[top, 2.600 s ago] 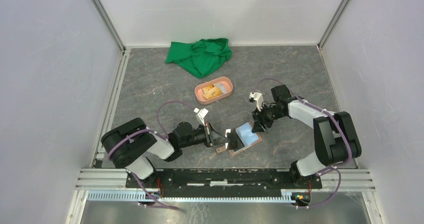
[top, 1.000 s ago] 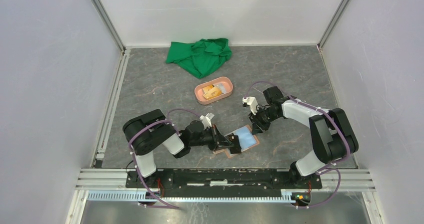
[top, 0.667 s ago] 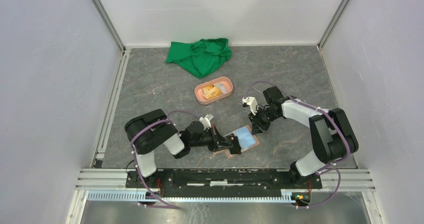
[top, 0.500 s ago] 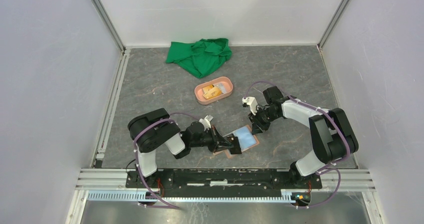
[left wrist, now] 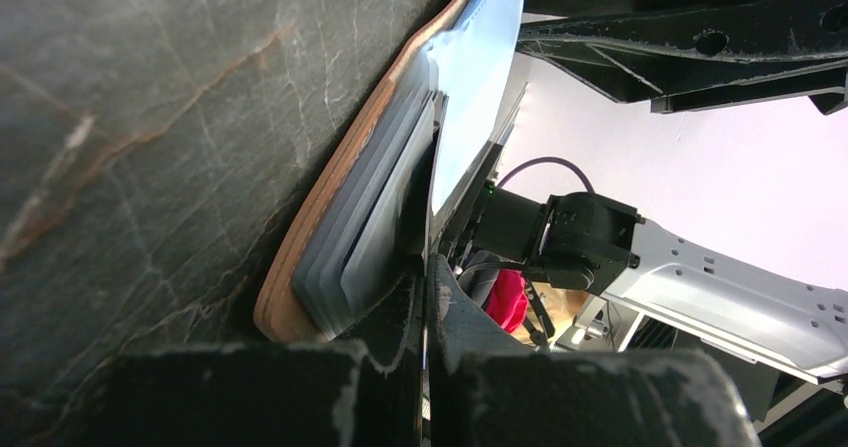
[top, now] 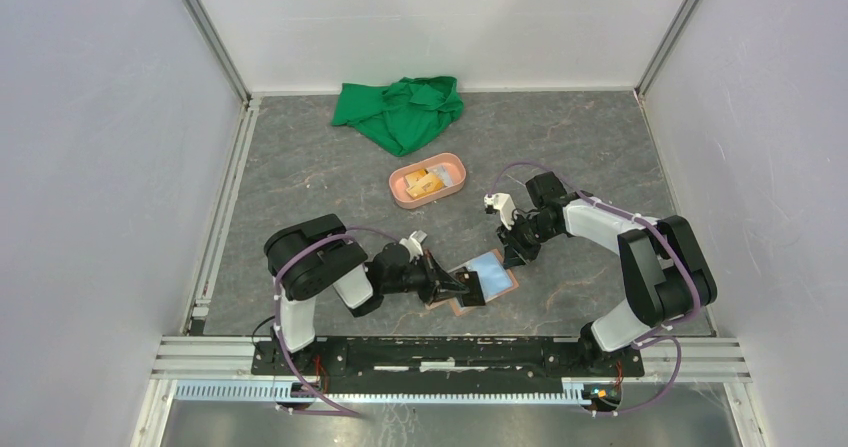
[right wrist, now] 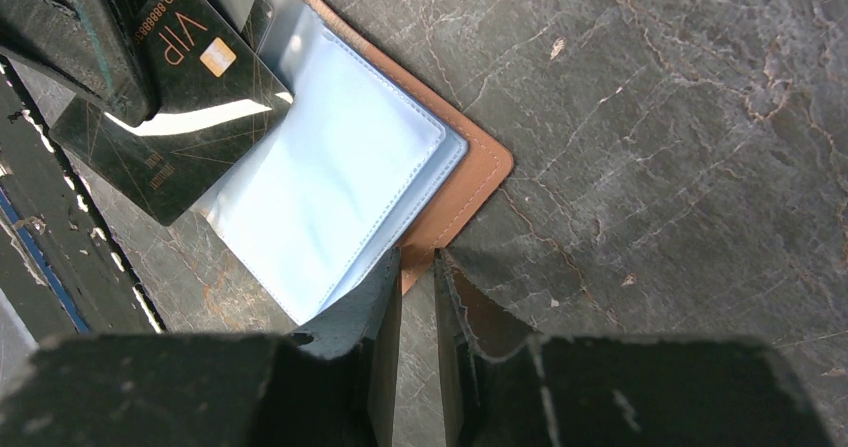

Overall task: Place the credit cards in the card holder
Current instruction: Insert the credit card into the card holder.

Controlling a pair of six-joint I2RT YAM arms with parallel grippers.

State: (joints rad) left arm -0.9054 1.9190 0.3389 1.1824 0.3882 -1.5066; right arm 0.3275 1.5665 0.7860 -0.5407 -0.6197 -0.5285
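The card holder (top: 497,277) lies open near the table's front, tan with pale blue plastic sleeves (right wrist: 330,167). My left gripper (top: 468,289) is shut on a black credit card (right wrist: 180,117) marked VIP. It holds that card flat against the holder's near-left edge, at the mouths of the sleeves (left wrist: 370,227). In the left wrist view the left gripper (left wrist: 428,267) has only a thin slit between its jaws. My right gripper (right wrist: 418,262) points down at the holder's far-right edge (right wrist: 470,182), jaws a narrow gap apart. One fingertip sits over a sleeve, and the holder's tan edge is between the jaws.
A salmon-pink oval tray (top: 396,187) with small yellowish items stands behind the holder. A crumpled green cloth (top: 400,112) lies at the back. White walls close in three sides, and a metal rail (top: 440,352) runs along the near edge.
The left arm's elbow has swung rightward and folded closer while its gripper stays at the holder with the card. The right arm has not moved in the last second.
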